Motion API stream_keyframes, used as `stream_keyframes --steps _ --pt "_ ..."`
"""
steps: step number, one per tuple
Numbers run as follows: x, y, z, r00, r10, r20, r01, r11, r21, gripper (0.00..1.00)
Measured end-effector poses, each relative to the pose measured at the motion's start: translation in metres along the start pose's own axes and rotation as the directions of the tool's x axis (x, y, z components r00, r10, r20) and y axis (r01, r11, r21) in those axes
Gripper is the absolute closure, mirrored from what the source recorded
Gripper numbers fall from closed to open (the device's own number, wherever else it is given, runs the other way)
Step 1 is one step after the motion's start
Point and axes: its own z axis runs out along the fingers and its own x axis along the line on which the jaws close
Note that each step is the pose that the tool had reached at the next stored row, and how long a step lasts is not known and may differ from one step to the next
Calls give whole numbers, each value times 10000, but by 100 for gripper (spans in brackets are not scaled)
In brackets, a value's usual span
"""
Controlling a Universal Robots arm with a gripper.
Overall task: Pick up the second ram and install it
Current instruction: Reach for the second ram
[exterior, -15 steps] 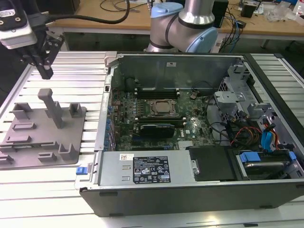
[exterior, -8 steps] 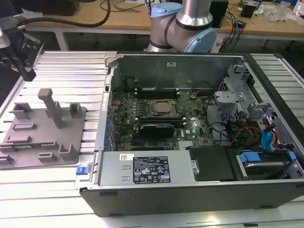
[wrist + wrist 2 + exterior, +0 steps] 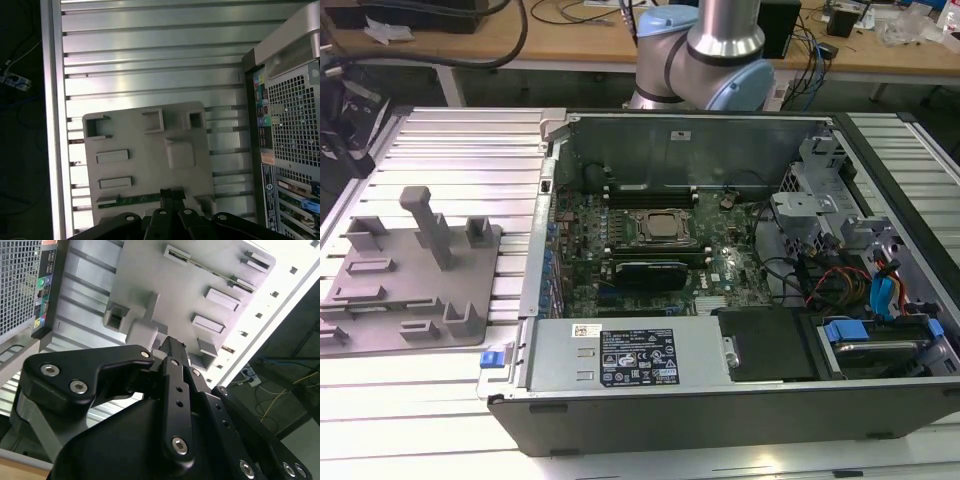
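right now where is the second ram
In the first wrist view the second ram sits along one edge of the grey tray, well below the hand; the tray lies on the table beside the computer case.

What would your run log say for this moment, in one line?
phase: pick-up | gripper: above grey tray, not yet close to second ram | second ram: on tray, not yet lifted | computer case: open

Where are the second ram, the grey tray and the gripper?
second ram [image 3: 132, 199], first wrist view, middle of the green strip.
grey tray [image 3: 145, 155], first wrist view, bare flat top.
gripper [image 3: 170, 194], first wrist view, its tip, well above the ram.
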Motion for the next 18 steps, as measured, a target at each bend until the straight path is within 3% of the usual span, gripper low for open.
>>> stream_keyframes --steps 4,8,11,15,18 --pt "144 -12 38 10000 1 -1 -1 10000 0 92" --pt "226 -34 89 10000 -1 -1 1 10000 0 92" --pt "241 -76 125 10000 -1 -1 1 10000 -1 92" --pt "239 -222 175 10000 0 0 0 10000 0 92" --pt "239 -294 267 10000 0 -1 0 10000 0 92"
